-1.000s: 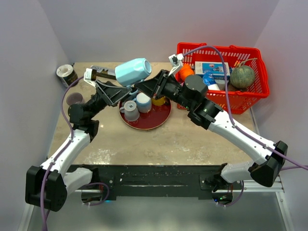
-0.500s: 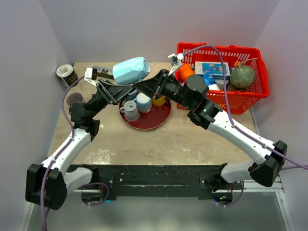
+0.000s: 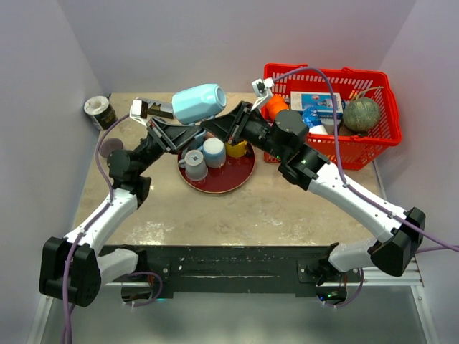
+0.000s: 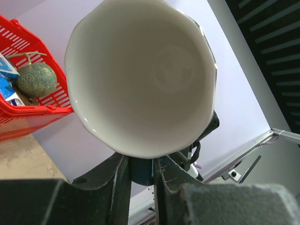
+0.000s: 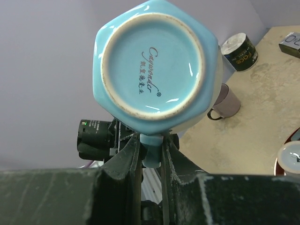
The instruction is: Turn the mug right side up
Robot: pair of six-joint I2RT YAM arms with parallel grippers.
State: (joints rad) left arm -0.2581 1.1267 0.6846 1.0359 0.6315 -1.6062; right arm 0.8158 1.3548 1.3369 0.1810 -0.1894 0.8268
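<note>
1. Above the red plate [image 3: 229, 179], both arms meet in mid-air.
2. There the left gripper [image 4: 140, 169] and right gripper [image 5: 151, 149] each pinch shut on the handle of the blue mug [image 3: 199, 102].
3. The mug lies sideways aloft, mouth left, base right, apparently a handover.
4. Next, one gripper should probably release while the other rolls the mouth upward.

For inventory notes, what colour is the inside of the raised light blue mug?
Glossy white. The light blue ceramic mug shows it best in the left wrist view.
</note>
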